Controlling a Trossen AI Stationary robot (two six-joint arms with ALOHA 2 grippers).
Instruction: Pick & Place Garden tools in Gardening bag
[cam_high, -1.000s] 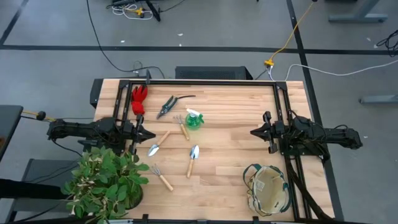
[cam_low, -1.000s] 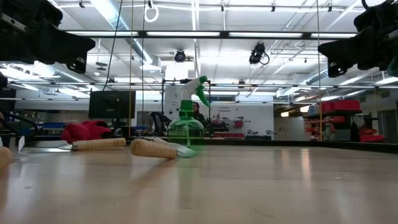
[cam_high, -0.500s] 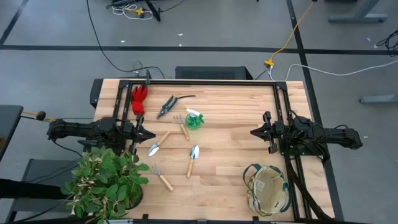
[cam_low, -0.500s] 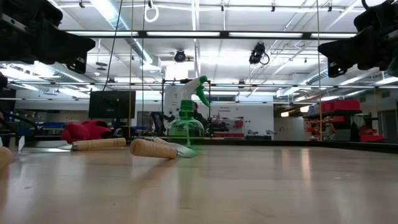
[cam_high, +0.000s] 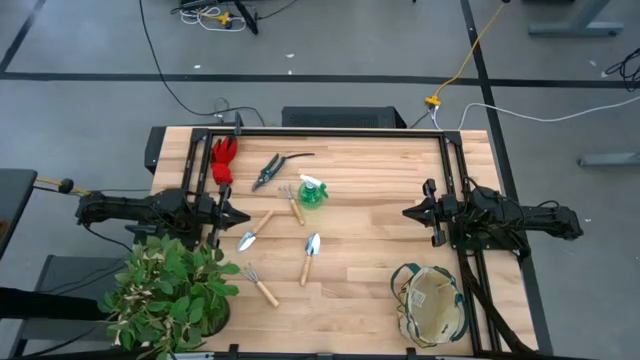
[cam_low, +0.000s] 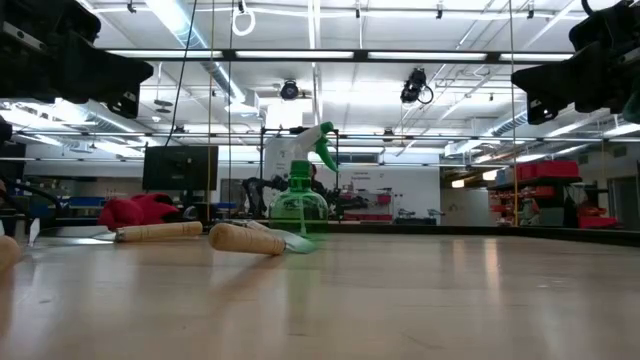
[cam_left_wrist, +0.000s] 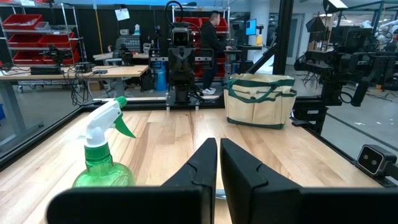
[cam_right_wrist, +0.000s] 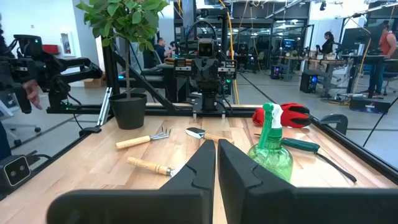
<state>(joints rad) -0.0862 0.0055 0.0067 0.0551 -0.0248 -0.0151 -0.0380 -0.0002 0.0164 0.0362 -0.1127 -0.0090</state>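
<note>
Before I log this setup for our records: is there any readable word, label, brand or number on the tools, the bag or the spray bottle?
None can be read.
Spray bottle: no label shows.
Gardening bag: plain fabric, no print visible.
Tool handles: bare wood, no markings visible.
Background posted signs: too small and blurred to read.

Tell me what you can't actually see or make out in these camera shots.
- Inside of the round beige fabric bag: high view, too small to tell its contents.
- Table under the leafy potted plant: high view, hidden by foliage.
- Beige bag: absent from the low view.
- Green-and-white spray bottle: left wrist view, base hidden by the left claw.
</note>
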